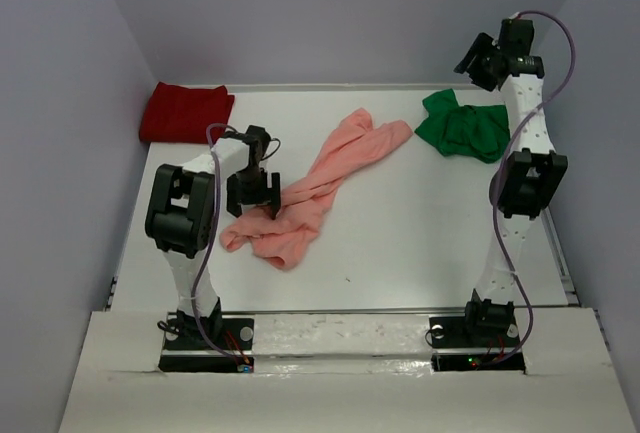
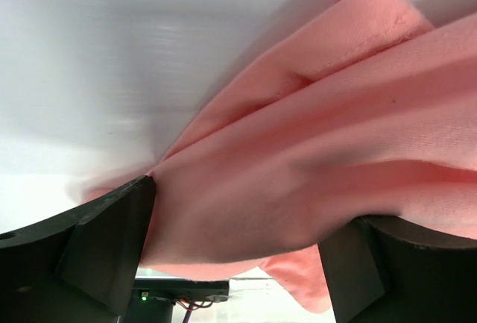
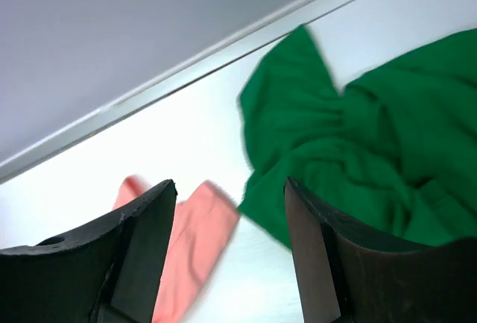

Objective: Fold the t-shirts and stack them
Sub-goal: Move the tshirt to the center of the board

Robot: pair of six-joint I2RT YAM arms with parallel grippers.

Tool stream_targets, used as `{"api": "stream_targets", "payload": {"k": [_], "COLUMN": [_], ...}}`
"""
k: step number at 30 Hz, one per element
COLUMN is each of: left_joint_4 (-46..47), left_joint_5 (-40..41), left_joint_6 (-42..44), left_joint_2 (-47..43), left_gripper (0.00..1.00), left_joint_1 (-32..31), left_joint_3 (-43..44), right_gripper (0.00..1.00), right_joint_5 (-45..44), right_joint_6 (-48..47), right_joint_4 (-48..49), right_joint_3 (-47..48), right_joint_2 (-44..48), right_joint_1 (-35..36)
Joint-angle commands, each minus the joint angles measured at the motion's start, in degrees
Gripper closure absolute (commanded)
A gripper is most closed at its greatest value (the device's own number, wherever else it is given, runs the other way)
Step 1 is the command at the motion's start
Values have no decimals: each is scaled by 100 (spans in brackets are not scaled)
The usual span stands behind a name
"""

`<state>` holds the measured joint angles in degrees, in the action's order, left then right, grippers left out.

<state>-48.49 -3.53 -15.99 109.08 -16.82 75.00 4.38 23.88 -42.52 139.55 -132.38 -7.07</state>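
Note:
The salmon-pink t-shirt [image 1: 320, 185] lies bunched in a long diagonal strip across the table, from front left to back middle. My left gripper [image 1: 253, 193] is down on its front-left end. In the left wrist view this gripper [image 2: 250, 204] is open wide, with pink cloth [image 2: 313, 136] bulging between the fingers [image 2: 112, 241]. The bright green t-shirt [image 1: 465, 125] lies crumpled at the back right. My right gripper [image 1: 485, 58] hangs high above it, open and empty [image 3: 229, 185], looking down on the green t-shirt [image 3: 358, 144] and the pink shirt's far end [image 3: 190, 241]. The dark red t-shirt [image 1: 185, 111] lies at the back left.
Grey walls close in the white table [image 1: 420, 243] on the left, back and right. A raised rim [image 1: 330, 86] runs along the back edge. The arm bases [image 1: 205, 338] stand at the near edge.

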Motion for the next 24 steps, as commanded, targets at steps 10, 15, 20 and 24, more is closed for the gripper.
{"api": "stream_targets", "payload": {"k": [10, 15, 20, 24], "left_joint_4": [-99, -143, -170, -196], "left_joint_5": [291, 494, 502, 502], "left_joint_6": [-238, -264, -247, -247], "left_joint_2": [-396, -440, -449, -484], "left_gripper": [4, 4, 4, 4], "left_joint_1": [205, 407, 574, 714], "left_joint_3": [225, 348, 419, 401], "right_gripper": [100, 100, 100, 100], "right_joint_5": [1241, 766, 187, -279], "right_joint_6": [451, 311, 249, 179], "right_joint_4": [-661, -959, -890, -1126], "right_joint_3": [-3214, -3100, -2837, -2143], "right_joint_2": [1364, 1066, 714, 187], "right_joint_1": [206, 206, 206, 206]}}
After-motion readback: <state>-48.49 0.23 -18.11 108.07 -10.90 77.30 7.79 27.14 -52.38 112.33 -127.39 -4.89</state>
